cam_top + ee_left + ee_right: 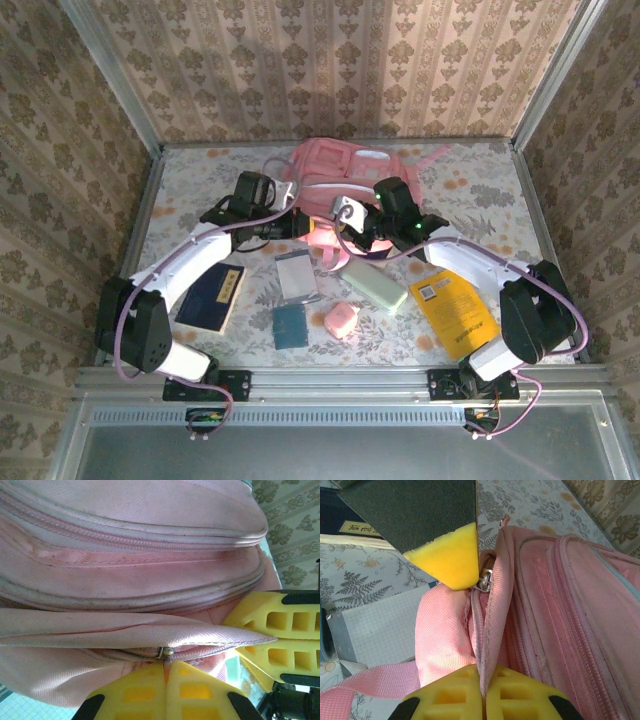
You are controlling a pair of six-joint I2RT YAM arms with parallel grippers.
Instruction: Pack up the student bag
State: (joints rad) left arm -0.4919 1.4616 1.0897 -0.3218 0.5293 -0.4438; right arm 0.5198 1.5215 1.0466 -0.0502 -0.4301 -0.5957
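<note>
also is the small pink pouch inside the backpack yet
No, the small pink pouch lies on the table near the arm bases, apart from the backpack.

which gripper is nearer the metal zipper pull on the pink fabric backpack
Left. The left gripper is shut on the metal zipper pull; the right gripper pinches the pink backpack further along.

Bright, even light, soft shadows; wrist views slightly blurred.

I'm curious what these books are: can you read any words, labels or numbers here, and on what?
Nothing reads clearly.
Dark blue book: pale label strip, print too blurred.
Yellow book: dark mark near one end, too small.
Pink backpack: no lettering visible.
</note>
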